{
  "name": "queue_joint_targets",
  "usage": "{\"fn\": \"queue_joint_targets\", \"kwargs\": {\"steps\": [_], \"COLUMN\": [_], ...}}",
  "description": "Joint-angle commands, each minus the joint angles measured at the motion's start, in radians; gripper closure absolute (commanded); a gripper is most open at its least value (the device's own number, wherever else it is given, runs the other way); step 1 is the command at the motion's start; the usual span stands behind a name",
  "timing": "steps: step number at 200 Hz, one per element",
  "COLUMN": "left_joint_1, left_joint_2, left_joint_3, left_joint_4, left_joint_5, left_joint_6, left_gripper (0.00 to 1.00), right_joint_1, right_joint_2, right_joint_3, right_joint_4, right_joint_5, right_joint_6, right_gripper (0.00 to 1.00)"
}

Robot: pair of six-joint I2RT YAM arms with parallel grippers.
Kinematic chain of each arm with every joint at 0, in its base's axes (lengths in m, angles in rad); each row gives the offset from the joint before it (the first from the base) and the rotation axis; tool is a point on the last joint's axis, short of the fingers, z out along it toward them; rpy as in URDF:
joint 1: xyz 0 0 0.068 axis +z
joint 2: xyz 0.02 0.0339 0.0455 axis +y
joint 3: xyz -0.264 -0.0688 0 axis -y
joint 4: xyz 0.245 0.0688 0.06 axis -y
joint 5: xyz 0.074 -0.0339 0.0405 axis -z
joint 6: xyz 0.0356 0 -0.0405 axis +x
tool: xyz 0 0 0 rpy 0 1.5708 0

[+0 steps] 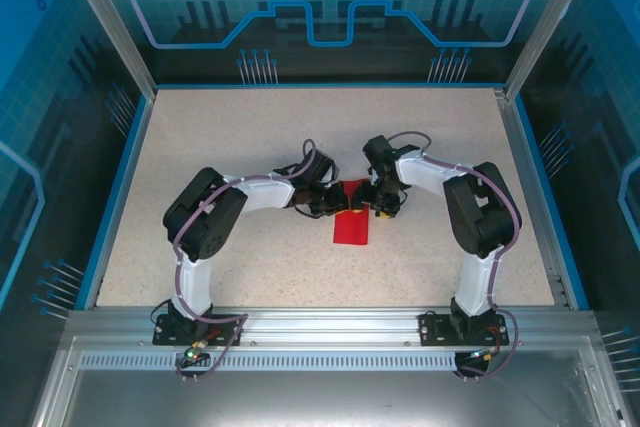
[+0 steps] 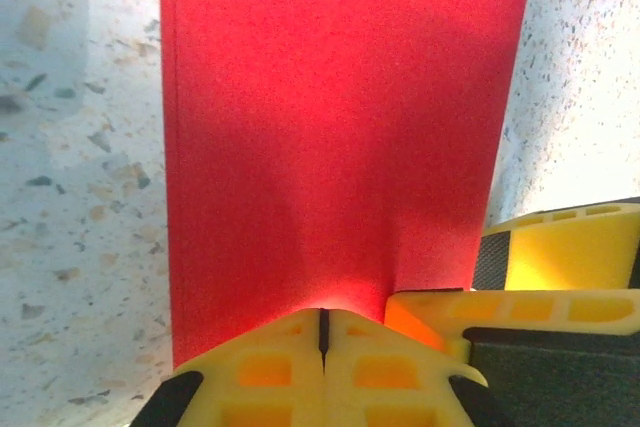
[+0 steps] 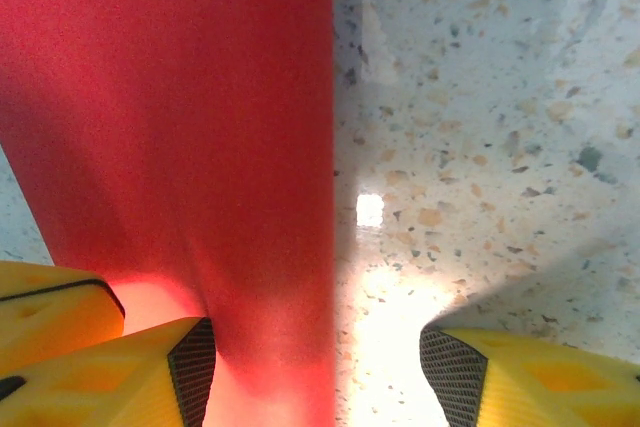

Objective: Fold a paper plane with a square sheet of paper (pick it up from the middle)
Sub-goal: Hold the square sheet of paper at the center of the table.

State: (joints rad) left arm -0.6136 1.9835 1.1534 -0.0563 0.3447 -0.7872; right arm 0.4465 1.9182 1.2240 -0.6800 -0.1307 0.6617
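Square sheet of paper folded in half; left gripper shut at edge, right gripper open, empty; next, probably pressing the crease.

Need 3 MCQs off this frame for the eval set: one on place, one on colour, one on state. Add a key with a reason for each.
1. Where does the thin red paper sheet lie on the speckled table?
A. Mid-table, between the two grippers
B. In the far left corner
C. In the near right corner

2. What colour are the gripper fingers?
A. Green
B. Yellow
C. Blue

3. How do the jaws stand?
A. Both shut
B. Left gripper shut, right gripper open
C. Left open, right shut

Key:
1 A: the top view shows the sheet flanked by both grippers.
2 B: both wrist views show yellow fingers.
3 B: the left fingertips meet at a seam, while the right ones stand well apart.
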Motion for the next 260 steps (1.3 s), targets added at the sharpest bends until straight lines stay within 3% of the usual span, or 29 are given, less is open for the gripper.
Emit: {"fn": "queue_joint_targets", "kwargs": {"steps": [1,119,202,227,260], "left_joint_1": [-0.011,-0.019,-0.022,-0.023,-0.023], "left_joint_2": [0.029,0.061,0.068,0.069,0.072], "left_joint_3": [0.011,-0.021,-0.052,-0.057,-0.057], "left_joint_4": [-0.033,-0.038,-0.034,-0.029,-0.027], "left_joint_5": [-0.021,-0.056,-0.082,-0.081,-0.081], "left_joint_6": [-0.01,-0.004,0.001,0.002,0.003], "left_gripper": [1.0,1.0,1.0,1.0,1.0], "right_joint_1": [0.015,0.014,-0.049,-0.077,-0.08], "right_joint_2": [0.114,0.097,-0.152,-0.217,-0.264], "right_joint_3": [-0.058,-0.042,-0.059,-0.118,-0.19], "right_joint_4": [0.029,0.03,0.11,0.183,0.286], "right_joint_5": [0.069,0.049,-0.109,-0.197,-0.292], "right_joint_6": [0.0,-0.006,-0.03,-0.005,0.032], "right_gripper": [0.36,0.36,0.33,0.4,0.66]}}
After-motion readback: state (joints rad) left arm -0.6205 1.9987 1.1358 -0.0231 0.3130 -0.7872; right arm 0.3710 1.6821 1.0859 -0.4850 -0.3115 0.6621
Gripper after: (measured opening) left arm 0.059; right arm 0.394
